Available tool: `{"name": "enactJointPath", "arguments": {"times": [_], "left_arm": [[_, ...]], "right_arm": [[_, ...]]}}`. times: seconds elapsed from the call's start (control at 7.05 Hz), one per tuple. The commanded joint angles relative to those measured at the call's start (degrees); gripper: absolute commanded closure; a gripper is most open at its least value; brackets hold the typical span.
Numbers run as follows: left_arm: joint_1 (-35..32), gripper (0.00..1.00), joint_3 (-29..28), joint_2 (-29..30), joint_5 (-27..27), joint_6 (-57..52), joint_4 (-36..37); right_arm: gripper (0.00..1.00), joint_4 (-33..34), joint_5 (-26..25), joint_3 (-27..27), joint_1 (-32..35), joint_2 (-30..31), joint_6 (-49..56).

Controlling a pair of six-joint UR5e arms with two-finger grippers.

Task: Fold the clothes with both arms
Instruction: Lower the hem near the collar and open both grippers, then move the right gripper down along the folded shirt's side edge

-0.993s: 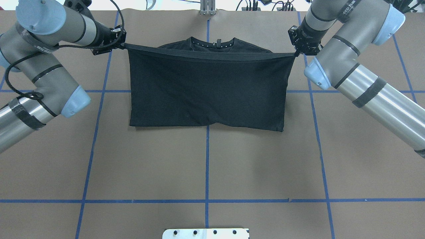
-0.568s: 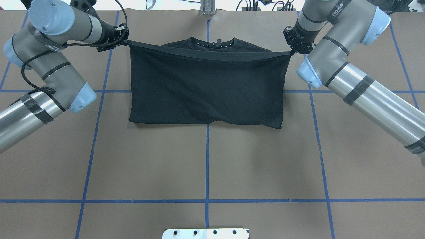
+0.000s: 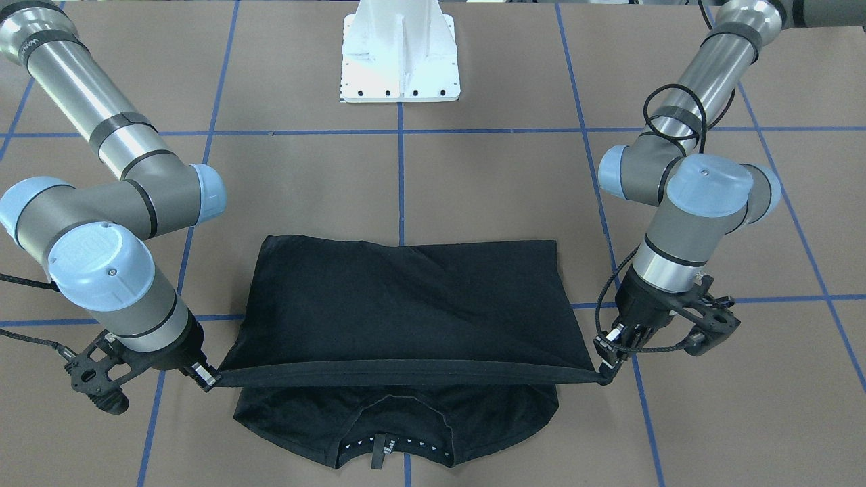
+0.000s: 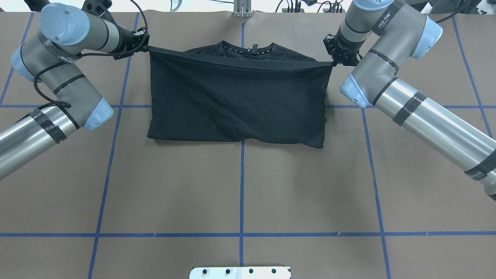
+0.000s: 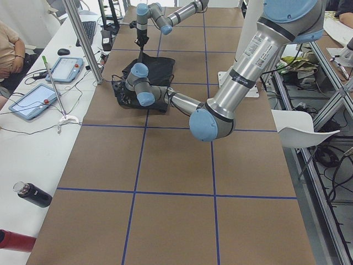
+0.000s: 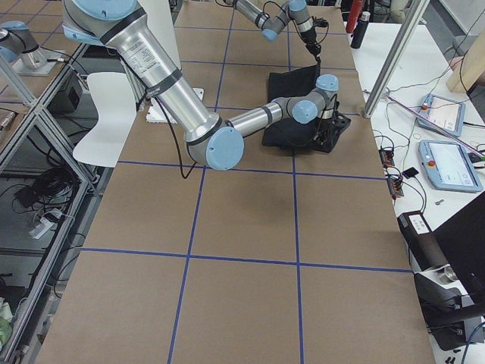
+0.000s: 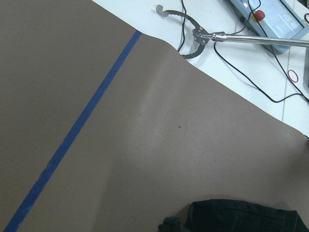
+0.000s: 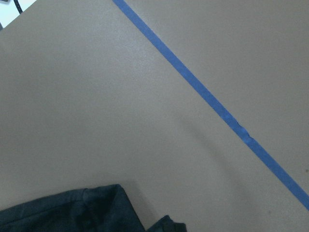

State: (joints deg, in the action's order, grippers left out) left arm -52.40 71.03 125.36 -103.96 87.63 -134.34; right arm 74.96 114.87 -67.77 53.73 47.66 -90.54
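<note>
The left hand (image 4: 144,47) and right hand (image 4: 334,63) are each pinching a hem corner of the T-shirt (image 4: 236,100), stretching it taut between them above the worktop (image 4: 240,186). The fold-over is seemingly finishing: lowering the hem onto the collar (image 4: 254,49) just beyond them is coming next.

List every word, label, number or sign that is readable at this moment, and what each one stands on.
"EEO", then characters I cannot make out: white print on a black band round the right arm.
White print on a black band round the left arm: too blurred to read.
Row of small white marks inside the neck of the T-shirt: too small to read as text.
No other text is legible.
</note>
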Motion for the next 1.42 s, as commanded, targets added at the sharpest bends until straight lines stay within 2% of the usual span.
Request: {"name": "enactJointPath", "arguments": {"times": [0.0, 0.14, 0.28, 0.43, 0.71, 0.99, 1.14, 1.28], "left_arm": [[-0.1, 0.42, -1.2, 0.9, 0.4, 0.0, -0.8], [-0.1, 0.4, -1.2, 1.0, 0.4, 0.1, -0.9], [-0.1, 0.4, -1.1, 1.0, 0.4, 0.1, -0.9], [-0.2, 0.4, 0.1, 1.0, 0.3, 0.1, -0.7], [-0.7, 0.4, 4.5, -0.1, 0.2, 0.2, -0.1], [-0.6, 0.4, 6.9, -2.6, 0.4, 0.1, -0.1], [-0.7, 0.4, 7.0, -2.7, 0.5, 0.1, -0.1], [-0.6, 0.4, 7.0, -3.1, 0.6, 0.1, -0.1]], "right_arm": [[0.44, -0.2, -0.3, 0.3, 0.0, -0.8, 0.0], [0.35, -0.3, -0.4, 0.2, 0.1, -1.3, -0.3], [0.3, -0.4, -0.2, -0.4, 0.1, -1.7, -1.0], [0.28, -0.3, 0.3, -4.8, 0.1, 0.0, -3.0], [0.23, -0.5, -0.4, -20.5, -4.5, 10.2, -14.7], [0.19, -0.6, -7.0, -33.6, -11.5, 20.8, -22.3], [0.16, -0.6, -10.3, -35.2, -14.3, 21.3, -28.5], [0.17, -0.5, -16.1, -35.1, -17.6, 21.2, -31.5]]}}
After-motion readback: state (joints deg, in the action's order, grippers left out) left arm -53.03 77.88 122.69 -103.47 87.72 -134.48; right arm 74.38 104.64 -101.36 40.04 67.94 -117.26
